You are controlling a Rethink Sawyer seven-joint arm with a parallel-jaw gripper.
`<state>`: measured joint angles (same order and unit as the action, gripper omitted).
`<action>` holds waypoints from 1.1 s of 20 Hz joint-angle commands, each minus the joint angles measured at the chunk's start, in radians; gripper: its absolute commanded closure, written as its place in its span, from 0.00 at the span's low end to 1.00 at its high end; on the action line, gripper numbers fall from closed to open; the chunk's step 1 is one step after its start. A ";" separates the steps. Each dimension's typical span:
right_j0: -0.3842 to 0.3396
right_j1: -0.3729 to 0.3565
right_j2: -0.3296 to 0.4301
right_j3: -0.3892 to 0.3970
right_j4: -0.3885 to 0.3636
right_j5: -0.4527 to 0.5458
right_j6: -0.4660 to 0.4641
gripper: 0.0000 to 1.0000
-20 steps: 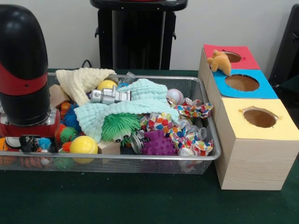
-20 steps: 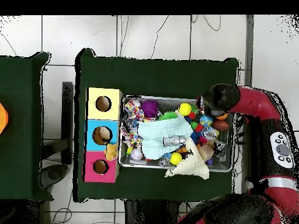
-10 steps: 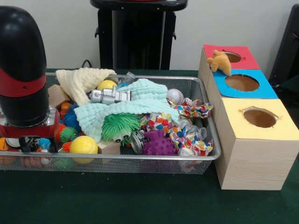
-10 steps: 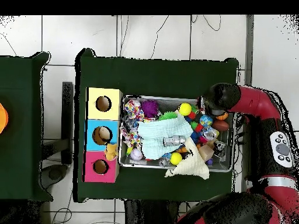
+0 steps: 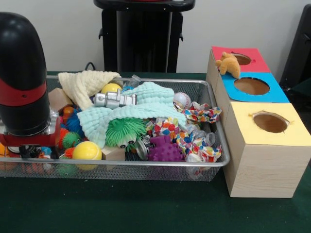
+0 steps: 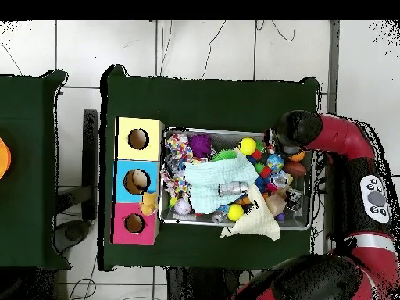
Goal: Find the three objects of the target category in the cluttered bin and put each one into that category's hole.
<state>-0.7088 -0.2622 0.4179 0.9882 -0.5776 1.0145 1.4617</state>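
We are seeing the gripper [image 5: 26,149] sitting low at the bin's [image 5: 146,167] left end, jaws hidden; the plush toy [image 5: 227,64] is lying well away, beside the red hole [image 5: 241,59].

wall [image 5: 63,34]: plain pale | floor [image 6: 211,47]: light tiles, cables across | table [image 5: 146,208]: dark green cloth

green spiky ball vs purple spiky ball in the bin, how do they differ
The green spiky ball has long thin hair-like spikes and white googly eyes; the purple spiky ball has short stubby nubs and no visible eyes. The green one is partly tucked under the mint cloth; the purple one lies uncovered near the bin's front rim. Both lie in the bin.
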 commanded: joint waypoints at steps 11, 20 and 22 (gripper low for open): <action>-0.007 0.081 0.053 -0.019 -0.050 -0.020 -0.291 0.00; -0.004 0.075 0.050 -0.014 -0.051 -0.026 -0.279 1.00; -0.003 0.074 0.050 -0.013 -0.051 -0.025 -0.278 1.00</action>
<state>-0.7106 -0.2351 0.4176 0.9689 -0.5829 1.0143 1.4615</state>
